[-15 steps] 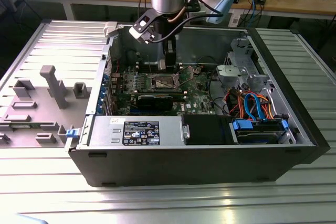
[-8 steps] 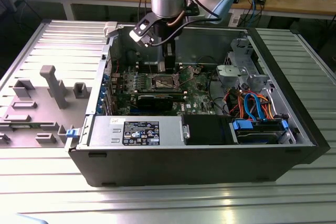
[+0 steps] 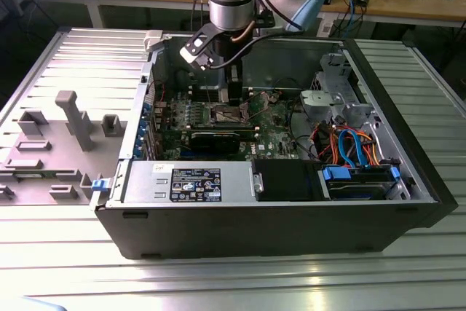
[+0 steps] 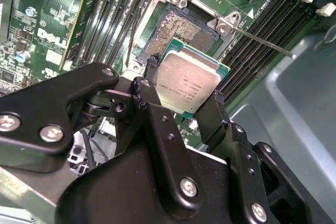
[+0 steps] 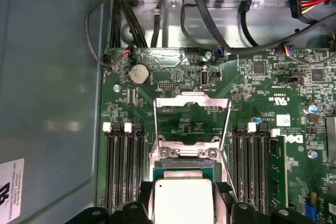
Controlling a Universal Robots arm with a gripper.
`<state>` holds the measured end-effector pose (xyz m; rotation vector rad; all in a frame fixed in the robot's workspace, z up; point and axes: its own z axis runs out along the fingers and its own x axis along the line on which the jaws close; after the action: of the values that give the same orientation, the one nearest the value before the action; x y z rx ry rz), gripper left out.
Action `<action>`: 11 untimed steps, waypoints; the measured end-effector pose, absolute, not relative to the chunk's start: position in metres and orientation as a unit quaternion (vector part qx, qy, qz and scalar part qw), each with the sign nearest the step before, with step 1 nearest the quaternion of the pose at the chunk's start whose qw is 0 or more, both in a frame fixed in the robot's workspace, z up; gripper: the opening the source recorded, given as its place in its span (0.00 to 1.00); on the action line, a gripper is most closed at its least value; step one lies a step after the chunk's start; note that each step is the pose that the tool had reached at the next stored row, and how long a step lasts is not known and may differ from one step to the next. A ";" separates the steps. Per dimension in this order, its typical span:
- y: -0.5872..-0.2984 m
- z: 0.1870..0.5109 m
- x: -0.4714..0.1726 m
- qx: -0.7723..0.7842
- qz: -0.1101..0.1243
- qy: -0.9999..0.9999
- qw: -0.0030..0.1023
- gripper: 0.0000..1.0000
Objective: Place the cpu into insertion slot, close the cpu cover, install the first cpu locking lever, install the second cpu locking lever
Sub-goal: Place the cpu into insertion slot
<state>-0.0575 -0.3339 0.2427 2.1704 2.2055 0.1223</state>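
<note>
We count one cpu (image 4: 190, 74), clamped by our gripper (image 4: 184, 90) between its two fingers (image 4: 216, 109), just above the one insertion slot (image 4: 181, 30) mid-case. One cpu cover (image 5: 192, 98) lies flipped open. Two thin levers (image 4: 262, 41) are unlatched.

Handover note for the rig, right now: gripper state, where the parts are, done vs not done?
Gripper: shut on the cpu, fingers on two opposite edges, down inside the open computer case.
Cpu: held close above the insertion slot, not seated; the slot's contact field is partly uncovered.
Cpu cover: swung open, clear of the slot.
Levers: one locking lever sticks out free, unlatched; I cannot make out the second one for sure.
Done: cpu picked up and brought to the slot.
Not done: cpu seated, cover closed, both levers latched.
</note>
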 end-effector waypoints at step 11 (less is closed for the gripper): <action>-0.335 0.226 -0.059 0.703 0.039 0.709 0.022 0.54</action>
<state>-0.0595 -0.3346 0.2265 2.1789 2.1973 0.1214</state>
